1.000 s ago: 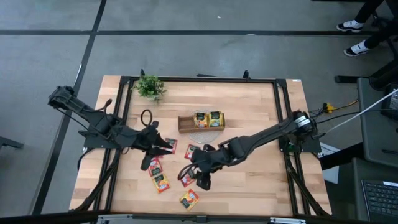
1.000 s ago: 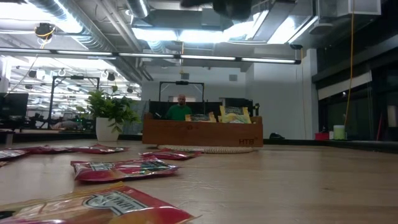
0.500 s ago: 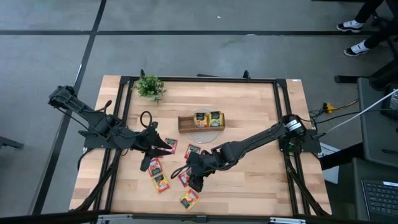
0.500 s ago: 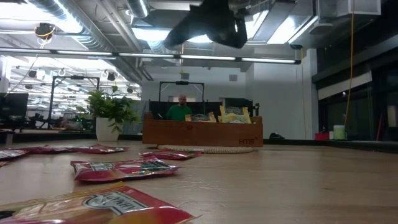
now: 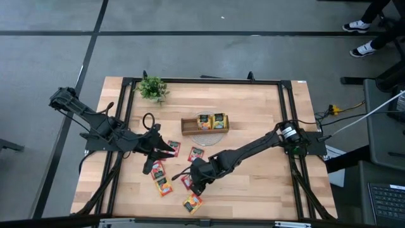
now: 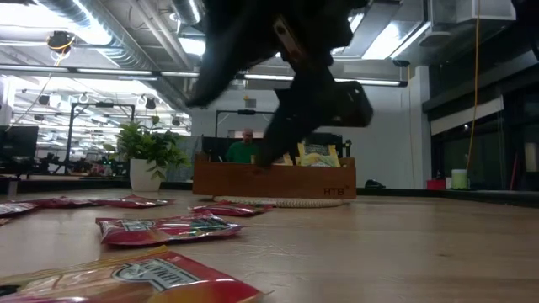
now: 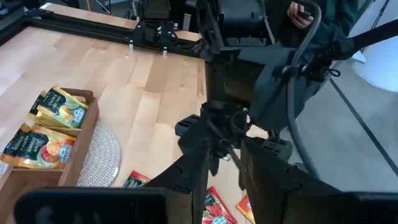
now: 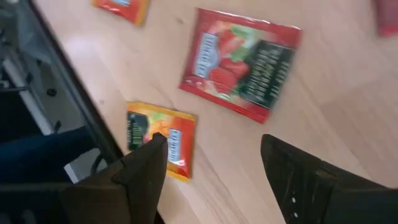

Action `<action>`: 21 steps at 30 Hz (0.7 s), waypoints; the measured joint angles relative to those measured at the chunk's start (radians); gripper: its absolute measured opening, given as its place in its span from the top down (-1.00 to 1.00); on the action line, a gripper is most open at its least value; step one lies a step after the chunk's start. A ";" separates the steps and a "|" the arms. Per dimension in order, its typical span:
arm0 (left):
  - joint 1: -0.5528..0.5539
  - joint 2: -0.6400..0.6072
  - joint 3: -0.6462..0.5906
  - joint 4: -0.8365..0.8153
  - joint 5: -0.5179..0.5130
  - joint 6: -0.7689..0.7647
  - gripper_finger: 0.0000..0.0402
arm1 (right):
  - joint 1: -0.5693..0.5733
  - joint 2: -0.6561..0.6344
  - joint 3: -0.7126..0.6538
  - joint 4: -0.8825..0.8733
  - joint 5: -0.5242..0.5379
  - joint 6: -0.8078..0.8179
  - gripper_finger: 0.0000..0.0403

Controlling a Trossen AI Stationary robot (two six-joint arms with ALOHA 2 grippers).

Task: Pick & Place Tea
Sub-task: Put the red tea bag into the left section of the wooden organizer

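— Right end effector (image 5: 197,184) has dropped toward the counter (image 5: 253,183) since a second ago, fingers spread, nothing held. Where's the tea?

— Red sachet (image 8: 241,62) lies flat just ahead of it, orange one (image 8: 163,138) beside a fingertip. Left end effector (image 5: 166,149) waits farther off, grip unclear.

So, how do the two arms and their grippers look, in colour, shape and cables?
Both arms are dark, nearly black, built of slim jointed links with blocky housings. The left arm carries a looping black cable near its gripper. The right arm has a pale ring at a joint near its base. The right gripper ends in two flat, dark, tapering fingers.
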 joint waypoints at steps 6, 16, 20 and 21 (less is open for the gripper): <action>0.000 0.000 0.000 0.000 0.000 0.000 0.55 | -0.018 0.000 0.000 -0.038 -0.011 0.047 -0.28; 0.000 0.000 0.000 0.000 -0.002 0.000 0.55 | -0.025 0.001 0.062 0.016 0.031 0.051 -0.28; 0.000 0.000 0.000 0.000 -0.007 0.000 0.55 | -0.030 0.001 0.089 0.019 0.034 0.026 -0.28; 0.000 0.000 0.000 0.000 -0.008 0.000 0.55 | -0.030 0.001 0.094 0.020 0.034 0.014 -0.28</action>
